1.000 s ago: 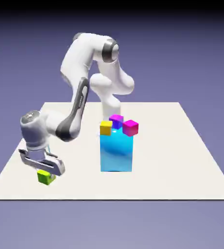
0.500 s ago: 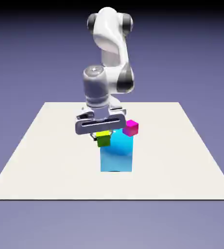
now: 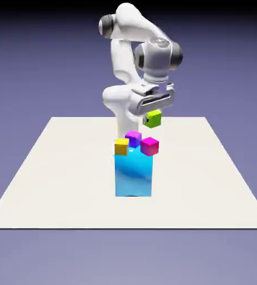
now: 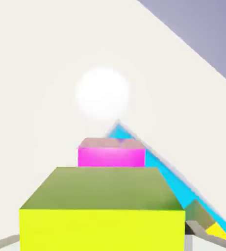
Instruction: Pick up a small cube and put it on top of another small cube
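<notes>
Closed on a small lime yellow-green cube [image 3: 153,119], the two-finger gripper [image 3: 152,113] of a white robot arm [image 3: 153,58] is seen in the exterior view, with the cube held in the air above a magenta cube [image 3: 149,147]. Between the two cubes, a gap is shown. Beneath them, a tall blue block [image 3: 133,175] is stood upright on a pale table [image 3: 63,183]. The magenta cube is placed at the block's top, toward the exterior view's right, while an orange-yellow cube [image 3: 121,147] is set toward the exterior view's left. Between those two, and farther from the camera, a purple cube [image 3: 133,138] is partly seen. In the hand view, the lime cube is shown large at the bottom, framed by the grey fingertips [image 4: 200,230], and the magenta cube is partly hidden behind it. A blue edge of the block is also caught there, with a bit of orange-yellow near the lower right corner.
</notes>
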